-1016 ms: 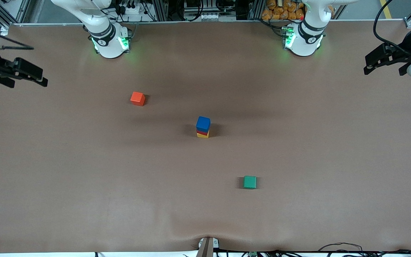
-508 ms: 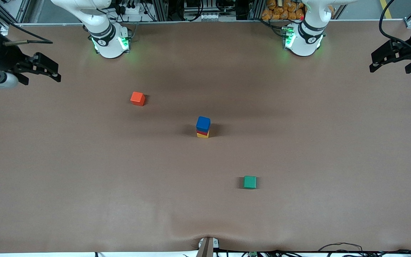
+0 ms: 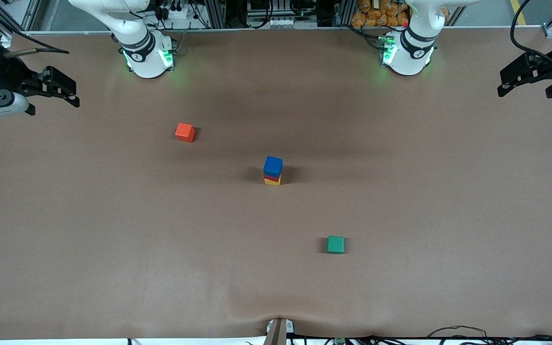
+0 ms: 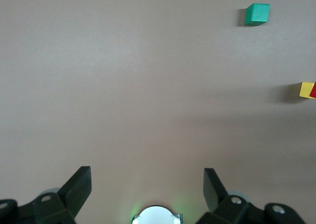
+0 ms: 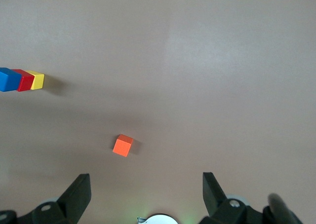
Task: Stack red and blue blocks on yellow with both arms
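Note:
A stack stands at the table's middle: the blue block [image 3: 273,166] on the red block [image 3: 271,177] on the yellow cube [image 3: 272,181]. The stack also shows in the right wrist view, blue [image 5: 9,79], red [image 5: 23,80], yellow [image 5: 36,80]. The left wrist view shows, of the stack, only the yellow cube [image 4: 306,90] and a red sliver [image 4: 313,91] at its edge. My left gripper [image 3: 527,76] is open and empty, raised over the left arm's end of the table. My right gripper [image 3: 58,86] is open and empty, raised over the right arm's end.
An orange-red cube [image 3: 185,132] lies toward the right arm's base, farther from the front camera than the stack; it shows in the right wrist view [image 5: 122,145]. A green cube [image 3: 335,244] lies nearer the front camera; it shows in the left wrist view [image 4: 256,14].
The left gripper has risen slightly, and the right one has come down a little. The stack and the loose cubes have not moved.

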Robot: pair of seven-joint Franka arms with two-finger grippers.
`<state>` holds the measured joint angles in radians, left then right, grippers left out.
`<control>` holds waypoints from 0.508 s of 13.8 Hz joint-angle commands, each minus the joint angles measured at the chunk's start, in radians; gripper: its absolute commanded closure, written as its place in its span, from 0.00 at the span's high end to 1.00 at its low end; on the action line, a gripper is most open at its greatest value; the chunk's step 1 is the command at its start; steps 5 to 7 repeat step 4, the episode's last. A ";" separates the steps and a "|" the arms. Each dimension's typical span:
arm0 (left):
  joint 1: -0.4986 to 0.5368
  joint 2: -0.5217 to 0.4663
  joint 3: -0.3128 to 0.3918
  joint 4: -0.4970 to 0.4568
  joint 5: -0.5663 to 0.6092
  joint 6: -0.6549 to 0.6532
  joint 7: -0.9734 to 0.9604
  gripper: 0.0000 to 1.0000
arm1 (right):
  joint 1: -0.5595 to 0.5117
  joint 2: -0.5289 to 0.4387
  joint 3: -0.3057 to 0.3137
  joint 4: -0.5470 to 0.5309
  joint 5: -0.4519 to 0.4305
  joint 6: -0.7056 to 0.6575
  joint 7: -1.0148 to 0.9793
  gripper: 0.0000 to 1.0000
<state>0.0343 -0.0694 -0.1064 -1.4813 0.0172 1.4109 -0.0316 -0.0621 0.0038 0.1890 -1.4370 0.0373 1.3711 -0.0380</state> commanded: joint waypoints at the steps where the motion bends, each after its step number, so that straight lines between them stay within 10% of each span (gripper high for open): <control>1: 0.003 -0.010 -0.004 0.016 0.020 -0.006 0.013 1.00 | -0.013 -0.019 -0.003 0.003 -0.014 0.008 -0.019 1.00; 7: 0.003 -0.007 -0.006 0.021 0.017 -0.006 0.015 1.00 | -0.037 -0.007 -0.006 0.027 -0.010 -0.012 -0.019 1.00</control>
